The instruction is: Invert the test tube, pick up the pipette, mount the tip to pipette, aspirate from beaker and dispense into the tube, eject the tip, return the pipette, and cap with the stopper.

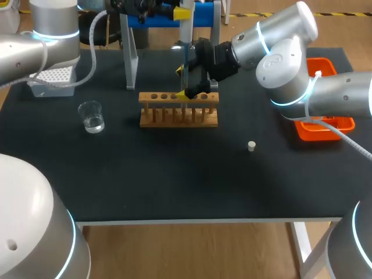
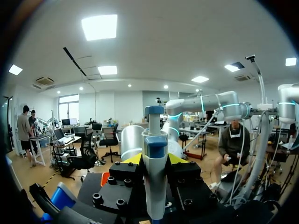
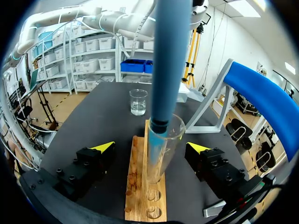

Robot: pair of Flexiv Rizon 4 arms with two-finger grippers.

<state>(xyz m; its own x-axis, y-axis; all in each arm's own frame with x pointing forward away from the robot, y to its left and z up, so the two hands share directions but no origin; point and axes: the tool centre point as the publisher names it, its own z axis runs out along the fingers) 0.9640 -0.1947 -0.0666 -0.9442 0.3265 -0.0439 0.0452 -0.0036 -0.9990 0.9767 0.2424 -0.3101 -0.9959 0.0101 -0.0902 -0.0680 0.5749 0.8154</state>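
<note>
My left gripper (image 2: 154,161) is shut on the blue and white pipette (image 2: 154,154), holding it upright at the back of the table (image 1: 183,13). The pipette's blue shaft (image 3: 170,60) reaches down into the mouth of a glass test tube (image 3: 161,149). This tube stands upright in the wooden rack (image 1: 178,110). My right gripper (image 3: 150,148) is open, one yellow-tipped finger on each side of the tube (image 1: 186,82) and neither touching it; it hangs just above the rack. The beaker (image 1: 92,116) with clear liquid sits left of the rack. A small white stopper (image 1: 251,146) lies to the rack's right.
A white tip box (image 1: 55,78) sits at the back left. The blue-topped pipette stand (image 1: 131,58) rises behind the rack. An orange tray (image 1: 325,125) lies at the right edge under my right arm. Dark mat (image 1: 174,174) stretches bare in front of the rack.
</note>
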